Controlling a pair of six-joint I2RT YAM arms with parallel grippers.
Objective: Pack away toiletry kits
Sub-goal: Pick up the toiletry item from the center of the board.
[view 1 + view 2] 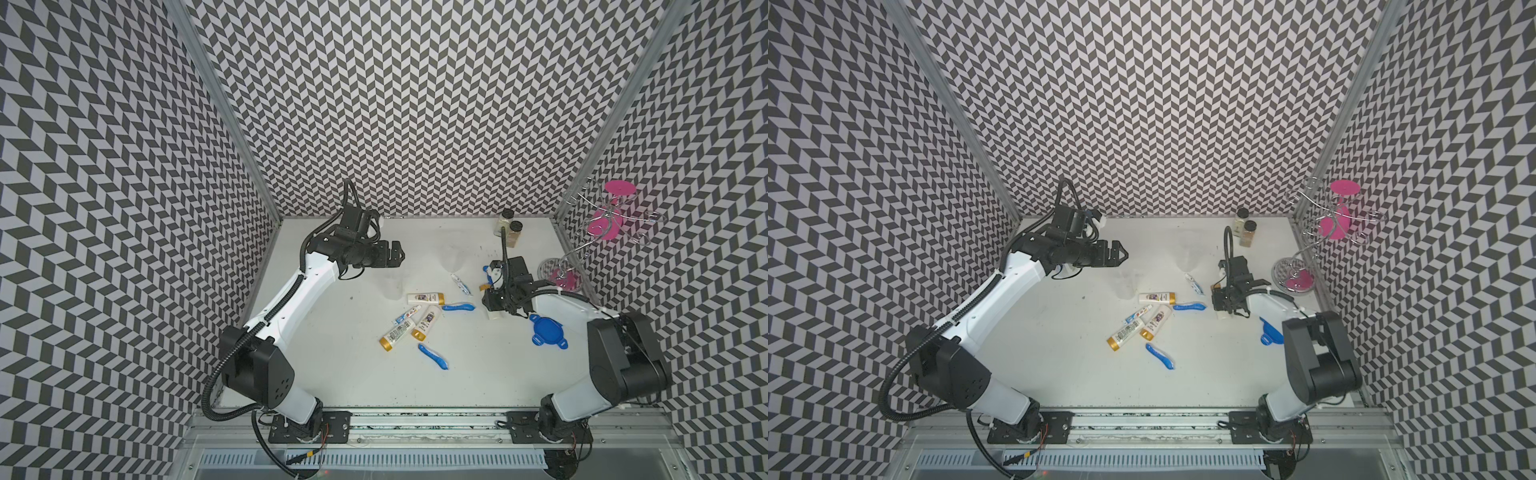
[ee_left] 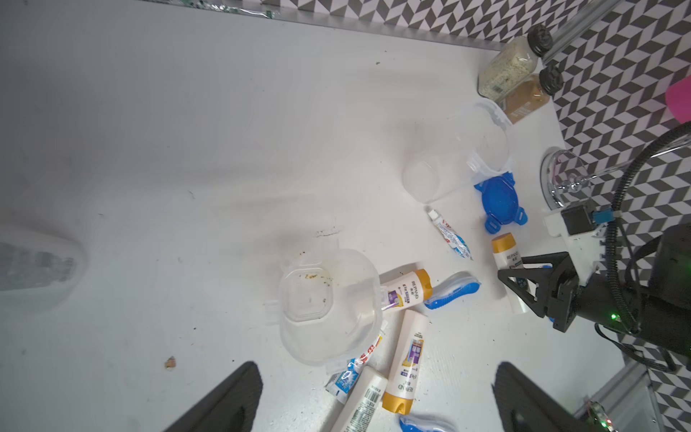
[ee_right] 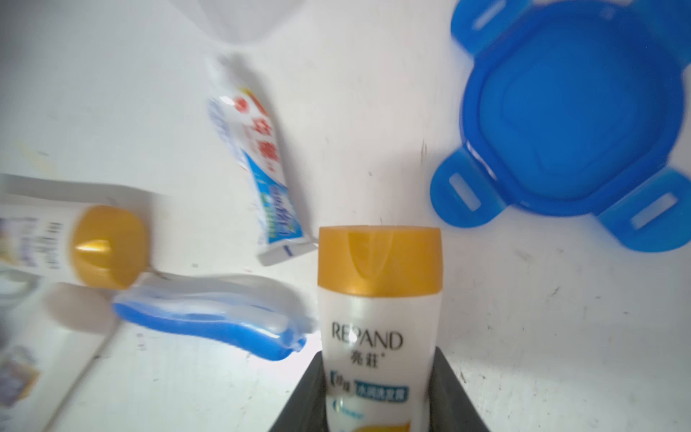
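Two claws differ: at right, the right gripper (image 3: 379, 374) pinches a gold-capped REPAND tube (image 3: 378, 299). Near the middle, the left gripper (image 1: 399, 254) gapes wide, empty.

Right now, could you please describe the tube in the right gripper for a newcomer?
Find the pink-disc wire stand in the right corner; the right gripper is near its base. The tube sits between its fingers, the only gold-capped one not lying loose.
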